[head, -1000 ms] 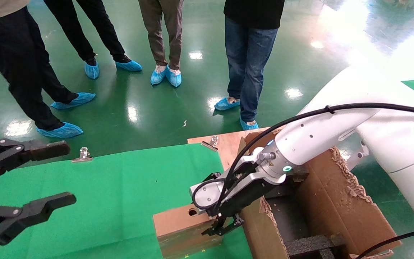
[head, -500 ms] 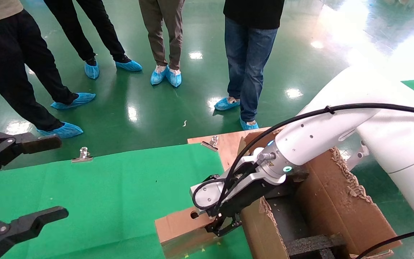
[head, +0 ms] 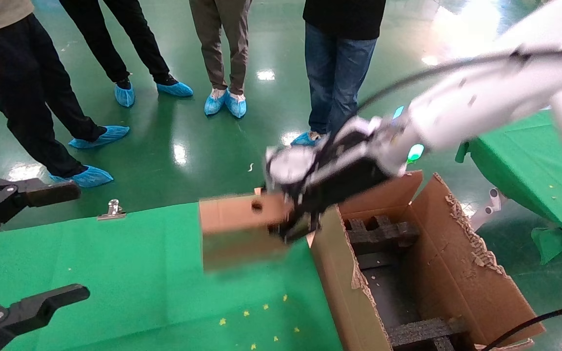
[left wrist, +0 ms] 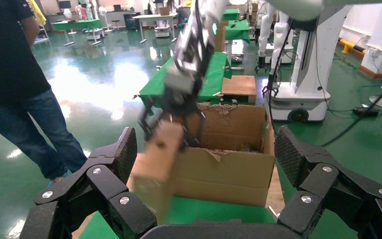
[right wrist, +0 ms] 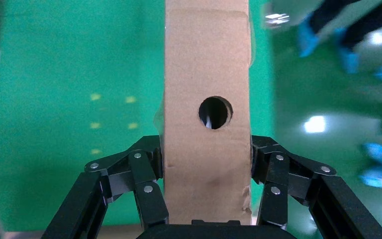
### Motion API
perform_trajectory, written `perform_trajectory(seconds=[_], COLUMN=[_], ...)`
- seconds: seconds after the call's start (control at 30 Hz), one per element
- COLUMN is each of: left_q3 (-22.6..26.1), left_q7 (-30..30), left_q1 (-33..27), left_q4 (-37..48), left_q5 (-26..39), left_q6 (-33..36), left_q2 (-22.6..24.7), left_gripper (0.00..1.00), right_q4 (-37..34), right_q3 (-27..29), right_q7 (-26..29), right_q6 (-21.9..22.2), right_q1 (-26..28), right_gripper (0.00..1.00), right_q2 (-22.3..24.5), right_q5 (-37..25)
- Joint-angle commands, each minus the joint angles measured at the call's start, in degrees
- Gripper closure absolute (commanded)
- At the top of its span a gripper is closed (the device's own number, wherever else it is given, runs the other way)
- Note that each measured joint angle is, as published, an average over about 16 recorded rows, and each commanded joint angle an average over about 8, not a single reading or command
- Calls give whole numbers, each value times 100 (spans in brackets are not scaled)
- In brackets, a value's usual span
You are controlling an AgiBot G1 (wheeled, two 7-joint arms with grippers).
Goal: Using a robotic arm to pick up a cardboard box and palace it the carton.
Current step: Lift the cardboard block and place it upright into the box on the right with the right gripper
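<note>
The right gripper (head: 294,225) on the white robotic arm (head: 461,105) was clamped on the cardboard box (head: 239,229), holding it in the air above the green table (head: 130,273), just beside the carton (head: 456,278) and at the height of its near wall. The box stuck out from the gripper away from the carton, its narrow side with the round hole facing up. In the right wrist view the two black fingers (right wrist: 146,186) pressed against the box's (right wrist: 206,109) broad faces, one on each side, with the hole a little beyond the fingertips. The gripper itself hung at the carton's torn edge, over the corner nearest the table. The carton stood open beside the table, with black foam (head: 383,234) inside. From the left wrist view the held box (left wrist: 156,167) showed in front of the carton (left wrist: 224,172). The left gripper (head: 42,243) was parked over the table's far side from the carton, its fingers spread wide apart and holding nothing. Several people (head: 339,73) in blue shoe covers stood on the floor beyond the table.
</note>
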Motion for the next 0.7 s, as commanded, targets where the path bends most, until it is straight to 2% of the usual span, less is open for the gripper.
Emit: perform_trajectory(seconds=[0.03, 0.3, 0.53, 0.7], left_q3=[0, 0, 0, 1], left_q7=[0, 0, 0, 0], left_q1=[0, 0, 0, 0], left_q4=[0, 0, 0, 0], left_q5=[0, 0, 0, 0], left_q6=[0, 0, 0, 0], left_q2=[0, 0, 0, 0], left_gripper=[0, 0, 0, 0], right_q4=[-177, -735, -868, -881], right_q3=[75, -96, -502, -778], right_q7=[-43, -269, -243, -196], right_q6=[-36, -162, -171, -182], right_q1=[249, 1123, 1435, 1600], right_gripper=[100, 100, 100, 100], right_q2=[9, 221, 591, 1067], right_q5=[45, 262, 586, 812])
